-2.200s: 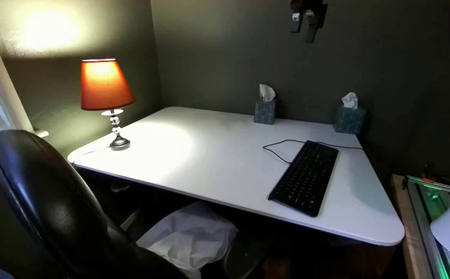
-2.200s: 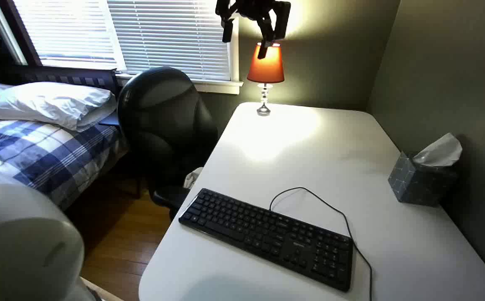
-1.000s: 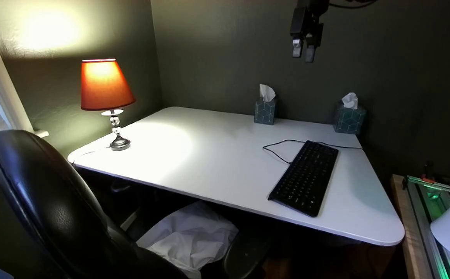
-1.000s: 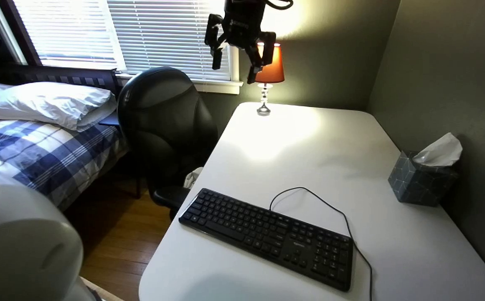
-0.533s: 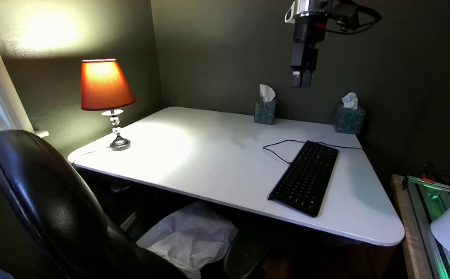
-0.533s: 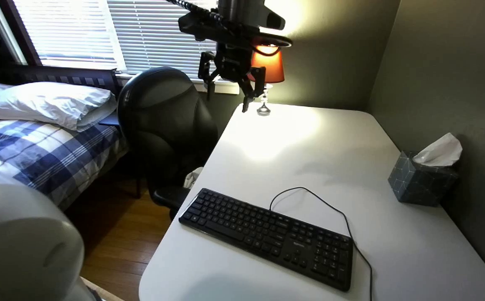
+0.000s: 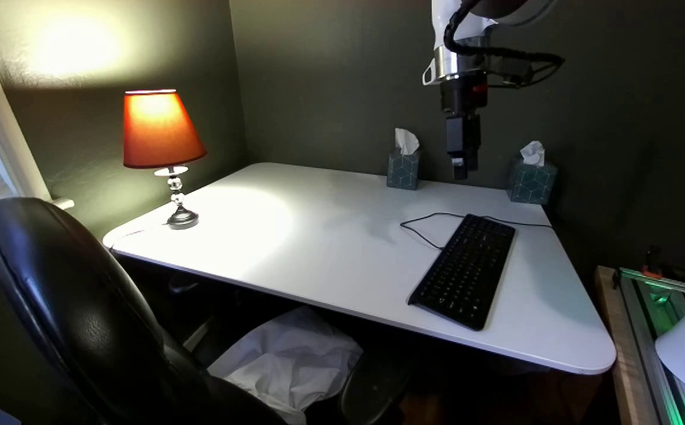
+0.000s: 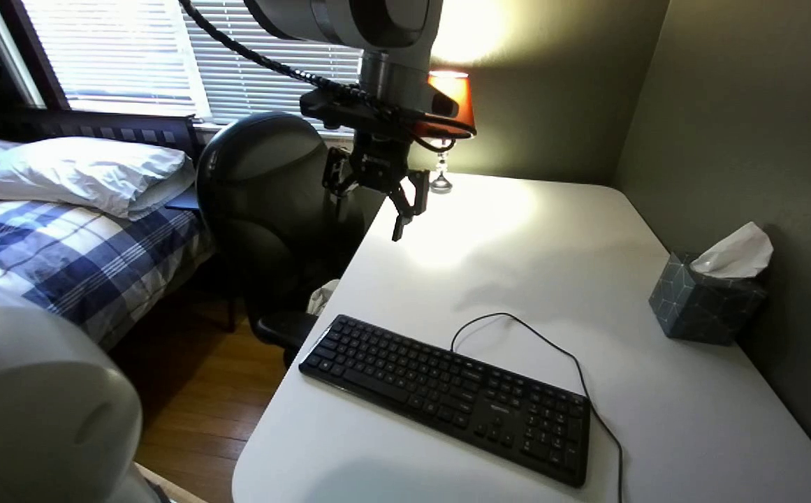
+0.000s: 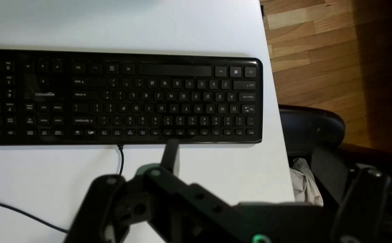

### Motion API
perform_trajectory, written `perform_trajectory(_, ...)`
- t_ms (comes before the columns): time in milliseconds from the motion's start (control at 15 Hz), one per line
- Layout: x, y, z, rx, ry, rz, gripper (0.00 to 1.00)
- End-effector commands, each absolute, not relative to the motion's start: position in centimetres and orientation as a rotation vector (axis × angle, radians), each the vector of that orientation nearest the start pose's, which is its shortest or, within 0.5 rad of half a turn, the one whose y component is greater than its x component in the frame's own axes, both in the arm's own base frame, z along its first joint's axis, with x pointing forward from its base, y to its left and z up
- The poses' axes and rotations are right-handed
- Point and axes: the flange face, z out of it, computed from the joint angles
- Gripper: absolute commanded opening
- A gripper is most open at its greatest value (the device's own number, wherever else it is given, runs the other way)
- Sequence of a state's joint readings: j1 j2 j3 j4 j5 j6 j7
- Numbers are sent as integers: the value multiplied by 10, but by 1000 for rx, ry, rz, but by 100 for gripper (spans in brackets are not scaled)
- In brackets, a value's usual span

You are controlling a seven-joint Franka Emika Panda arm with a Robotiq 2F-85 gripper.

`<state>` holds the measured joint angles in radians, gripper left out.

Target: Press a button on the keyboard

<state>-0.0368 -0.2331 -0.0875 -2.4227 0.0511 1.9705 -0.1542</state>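
The black keyboard (image 7: 464,271) lies flat near one end of the white table. It shows whole in both exterior views (image 8: 447,399), its thin cable (image 8: 564,351) looping on the table. In the wrist view the keyboard (image 9: 168,96) runs off the left edge, with its letter keys in view. My gripper (image 8: 369,222) points down, open and empty, with its fingers wide apart. It hangs in the air well above the table and apart from the keyboard. In the wrist view one finger (image 9: 171,156) overlaps the function-key edge of the keyboard; the other is dark at the right.
Two tissue boxes (image 7: 403,170) (image 7: 532,180) stand along the wall side. A lit orange lamp (image 7: 162,130) stands at the table's far end. A black chair (image 8: 276,209) is by the table's long edge. A bed (image 8: 84,230) lies beyond.
My gripper has come down from the top of both exterior views, and more of the arm now shows above it. It has stayed open. The keyboard has not moved.
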Motion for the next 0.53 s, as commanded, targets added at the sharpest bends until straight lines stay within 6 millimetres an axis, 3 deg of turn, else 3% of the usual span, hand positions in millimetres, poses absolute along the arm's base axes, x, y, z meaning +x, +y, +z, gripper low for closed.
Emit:
perform_trajectory(0, 429, -50, 380, -3030, -13, 322, 100)
perform_trajectory(333, 430, -51, 386, -3034, -13, 300, 100)
perform_trajectory(467, 436, -45, 368, -3037, -37, 348, 100)
